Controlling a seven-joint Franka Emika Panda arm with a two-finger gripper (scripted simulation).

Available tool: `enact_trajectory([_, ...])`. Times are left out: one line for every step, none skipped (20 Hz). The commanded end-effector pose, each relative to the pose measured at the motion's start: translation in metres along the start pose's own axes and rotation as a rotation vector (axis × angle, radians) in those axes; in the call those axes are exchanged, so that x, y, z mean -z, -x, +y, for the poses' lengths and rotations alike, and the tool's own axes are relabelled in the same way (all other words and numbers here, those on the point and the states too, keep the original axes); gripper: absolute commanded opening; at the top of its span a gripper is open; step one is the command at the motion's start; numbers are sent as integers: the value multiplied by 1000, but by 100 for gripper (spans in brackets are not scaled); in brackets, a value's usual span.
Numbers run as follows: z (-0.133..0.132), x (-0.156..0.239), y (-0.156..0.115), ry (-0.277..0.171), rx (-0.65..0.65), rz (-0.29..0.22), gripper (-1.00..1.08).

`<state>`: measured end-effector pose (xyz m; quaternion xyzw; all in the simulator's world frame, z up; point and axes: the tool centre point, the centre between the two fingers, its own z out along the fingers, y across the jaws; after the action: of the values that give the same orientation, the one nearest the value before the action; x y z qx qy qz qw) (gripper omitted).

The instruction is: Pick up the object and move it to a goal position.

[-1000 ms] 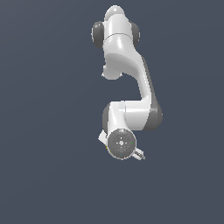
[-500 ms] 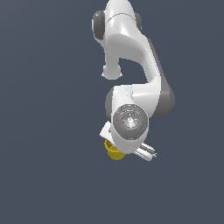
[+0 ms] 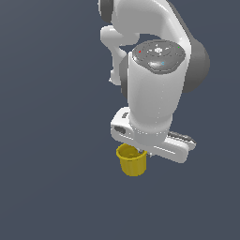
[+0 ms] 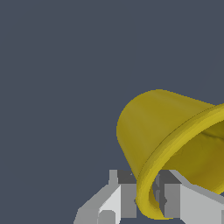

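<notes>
The object (image 3: 132,163) is a small yellow cup with a thin rim band, hanging just below the white hand of my gripper (image 3: 140,151) in the exterior view. In the wrist view the object (image 4: 153,127) lies tilted and fills the lower right of the picture, with its open mouth turned sideways. My gripper (image 4: 146,186) is shut on the object's wall at the rim: one grey finger (image 4: 119,194) is outside the rim and the other (image 4: 173,197) is inside it. In the exterior view the hand hides the fingertips. No goal position shows in either view.
The arm's white links (image 3: 154,79) fill the upper middle of the exterior view, very near the camera. All around is a plain dark blue-grey background, with no other object, surface or edge to be seen.
The arm has come much closer to the exterior camera and looks far larger. The yellow object, already in sight earlier, still hangs under the gripper.
</notes>
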<state>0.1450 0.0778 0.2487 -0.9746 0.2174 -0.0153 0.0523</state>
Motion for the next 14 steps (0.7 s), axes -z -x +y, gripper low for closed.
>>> enact_trajectory([-9,31,-1,-38,21,64,-100])
enact_trajectory([-12,42,0,-52,29,87,-100])
enact_trajectory([-15,53,1,-66,37,110,-100])
enact_trajectory([-18,64,2,-79,45,133,-100])
enact_trajectory([-20,75,3,-93,53,156,-100])
enact_trajectory([-23,86,5,-106,61,179,-100])
enact_trajectory([-25,97,6,-120,68,201,-100])
enact_trajectory([-27,107,8,-133,76,223,-100])
enact_trajectory([-29,118,11,-146,84,245,-100])
enact_trajectory([-30,128,13,-159,91,267,-100])
enact_trajectory([-32,139,16,-172,99,289,-100])
enact_trajectory([-33,149,19,-185,106,311,-100])
enact_trajectory([-34,159,22,-198,113,332,-100])
enact_trajectory([-35,169,26,-211,121,354,-100])
